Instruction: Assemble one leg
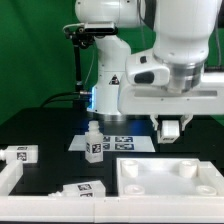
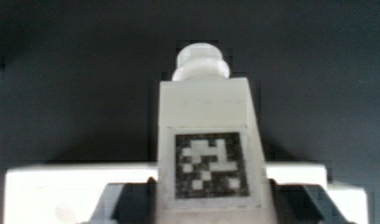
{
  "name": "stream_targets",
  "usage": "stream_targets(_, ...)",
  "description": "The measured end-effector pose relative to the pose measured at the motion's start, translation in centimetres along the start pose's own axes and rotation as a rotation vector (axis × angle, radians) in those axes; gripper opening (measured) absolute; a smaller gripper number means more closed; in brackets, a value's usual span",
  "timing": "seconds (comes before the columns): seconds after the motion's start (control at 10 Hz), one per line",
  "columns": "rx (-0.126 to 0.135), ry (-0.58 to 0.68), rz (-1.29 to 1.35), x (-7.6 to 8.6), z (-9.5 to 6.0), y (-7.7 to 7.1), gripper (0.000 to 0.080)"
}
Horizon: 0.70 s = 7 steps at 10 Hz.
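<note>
My gripper (image 1: 172, 130) is shut on a leg (image 2: 208, 115), a white peg-like block with a square tag and its stubby neck (image 2: 201, 62) pointing away from the wrist. In the wrist view the gripper (image 2: 208, 200) grips it from both sides with dark fingers (image 2: 130, 198). In the exterior view the held leg (image 1: 172, 127) hangs just above the far edge of the white tabletop (image 1: 165, 182). Three more legs are on the table: one upright (image 1: 94, 143), one lying at the exterior view's left (image 1: 20, 155), and one lying near the front (image 1: 82, 189).
The marker board (image 1: 118, 141) lies flat behind the upright leg. A white rim (image 1: 8, 180) shows at the front left. The robot's base (image 1: 108, 80) stands at the back before a green curtain. The tabletop's edge also shows in the wrist view (image 2: 54, 180).
</note>
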State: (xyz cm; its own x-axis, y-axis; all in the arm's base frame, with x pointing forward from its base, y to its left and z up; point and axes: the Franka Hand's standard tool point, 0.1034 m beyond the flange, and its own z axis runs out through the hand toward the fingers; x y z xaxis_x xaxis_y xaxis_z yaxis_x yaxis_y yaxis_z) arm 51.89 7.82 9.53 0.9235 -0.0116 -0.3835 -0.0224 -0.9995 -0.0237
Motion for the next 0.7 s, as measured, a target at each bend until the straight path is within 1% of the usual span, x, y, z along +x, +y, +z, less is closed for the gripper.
stream_targets(0.2,0.015,0.17,-0.019,3.7,-3.7,-0.3,0.0286)
stream_targets(0.3,0.015,0.289,-0.052,4.6,-4.6,-0.9,0.0286)
stream_targets(0.4,0.017,0.333,-0.051,4.2,-4.2,-0.9,0.0286)
stream_targets(0.7,0.018,0.537,-0.05,5.2,-4.4,-0.8,0.0287)
